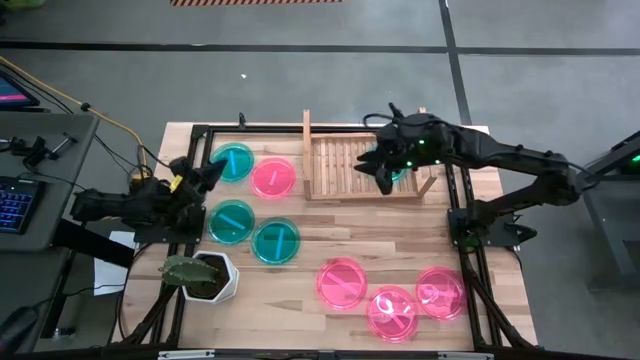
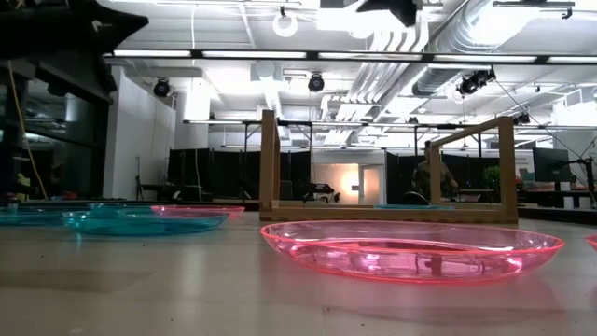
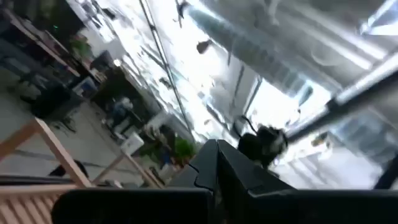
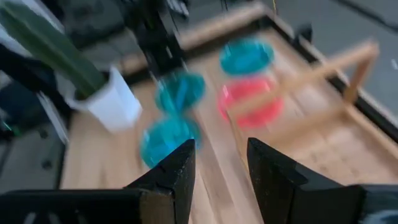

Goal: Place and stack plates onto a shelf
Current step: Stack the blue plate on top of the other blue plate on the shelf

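Parted, empty fingers (image 4: pixel 186 177) of the right gripper (image 1: pixel 384 178) hover above the shelf (image 1: pixel 340 165), one teal plate (image 1: pixel 399 175) delivered; seven plates (image 1: pixel 342 282) remain on the table (image 1: pixel 400 240); left gripper (image 1: pixel 205 178) is closed.

Overhead, table-level, 2 wrist cams; shelf (image 1: pixel 365 168) shared.

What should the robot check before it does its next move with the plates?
1. Right tool empty with fingers apart: ok.
2. Right tool over the shelf: ok.
3. A teal plate seems to lie on the shelf under it, mostly hidden: cannot tell if flat.
4. Left tool shut and moving above the table's left side: ok.
5. Seven plates left on the table, three teal and four pink: ok.
6. White plant pot clear of plates: ok.
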`<move>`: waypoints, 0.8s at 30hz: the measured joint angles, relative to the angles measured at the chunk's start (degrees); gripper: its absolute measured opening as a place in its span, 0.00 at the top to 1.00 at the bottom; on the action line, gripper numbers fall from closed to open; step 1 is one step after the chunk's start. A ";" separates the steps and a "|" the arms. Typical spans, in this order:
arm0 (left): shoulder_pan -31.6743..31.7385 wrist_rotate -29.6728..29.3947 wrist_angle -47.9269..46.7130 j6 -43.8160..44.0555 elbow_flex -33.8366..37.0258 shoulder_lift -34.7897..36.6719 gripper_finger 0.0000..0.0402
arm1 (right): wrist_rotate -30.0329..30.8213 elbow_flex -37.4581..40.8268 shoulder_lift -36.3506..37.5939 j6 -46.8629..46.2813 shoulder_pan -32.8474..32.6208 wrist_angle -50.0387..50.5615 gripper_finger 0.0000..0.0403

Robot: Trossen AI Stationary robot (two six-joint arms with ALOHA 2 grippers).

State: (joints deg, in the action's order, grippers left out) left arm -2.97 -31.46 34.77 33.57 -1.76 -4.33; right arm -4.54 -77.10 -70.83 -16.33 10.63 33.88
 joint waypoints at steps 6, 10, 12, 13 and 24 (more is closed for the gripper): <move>3.11 2.50 -18.81 1.77 -12.52 -6.37 0.96 | 2.56 -0.02 0.24 -1.18 -0.28 -6.45 0.68; 5.86 5.23 -41.49 1.70 -25.96 -14.24 0.87 | 2.58 -0.02 0.27 -1.62 0.27 -6.69 0.68; 7.33 6.51 -54.35 0.88 -32.59 -18.98 0.82 | 2.59 -0.02 0.52 -1.58 0.29 -6.58 0.68; 8.11 7.12 -60.81 0.65 -35.57 -21.38 0.80 | 2.58 -0.02 0.72 -1.36 0.29 -6.47 0.68; 19.03 15.02 -101.15 6.32 -44.78 -48.51 0.66 | 2.58 -0.02 0.85 -1.21 0.24 3.35 0.68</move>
State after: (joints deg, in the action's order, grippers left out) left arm 16.06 -16.44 -66.38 39.88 -46.54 -52.83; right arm -1.96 -77.12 -69.97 -17.54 10.87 37.23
